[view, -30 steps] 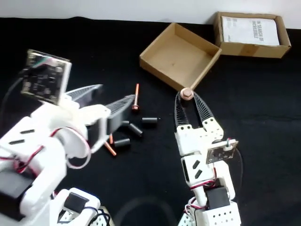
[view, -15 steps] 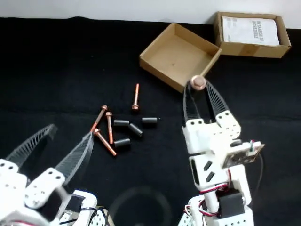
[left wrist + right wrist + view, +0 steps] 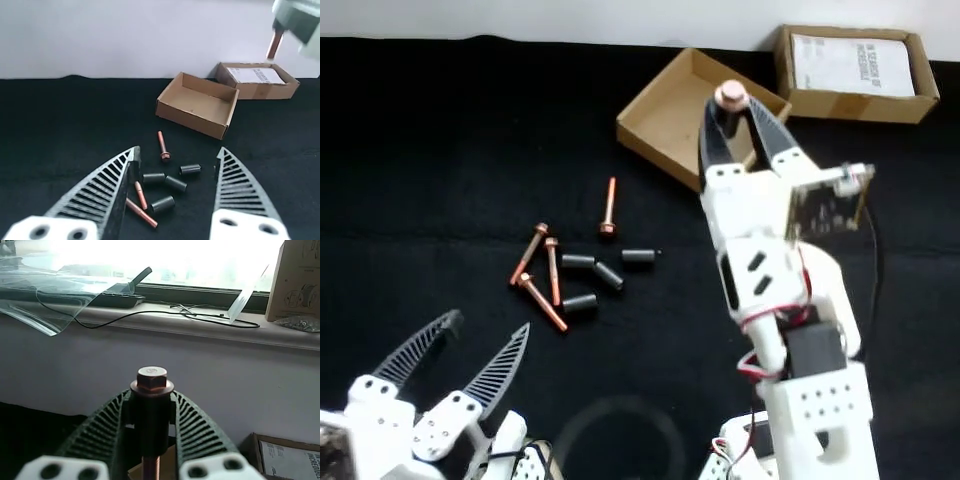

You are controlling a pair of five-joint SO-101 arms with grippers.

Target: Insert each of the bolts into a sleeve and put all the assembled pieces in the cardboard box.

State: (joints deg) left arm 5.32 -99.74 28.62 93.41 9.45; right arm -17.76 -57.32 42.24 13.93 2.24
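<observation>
Toward the table's (image 3: pixel 440 130) far edge, high by the cardboard box (image 3: pixel 670 125) — right gripper (image 3: pixel 733 112) clamped on a sleeved bolt (image 3: pixel 730 96).
Lower it inside the walls before letting go.

Bolts (image 3: pixel 609 205) and sleeves (image 3: pixel 638 256) lie clustered on the surface (image 3: pixel 440 150), front-left of the cardboard box (image 3: pixel 692 128); another box (image 3: pixel 850 106) sits behind to its right.
</observation>
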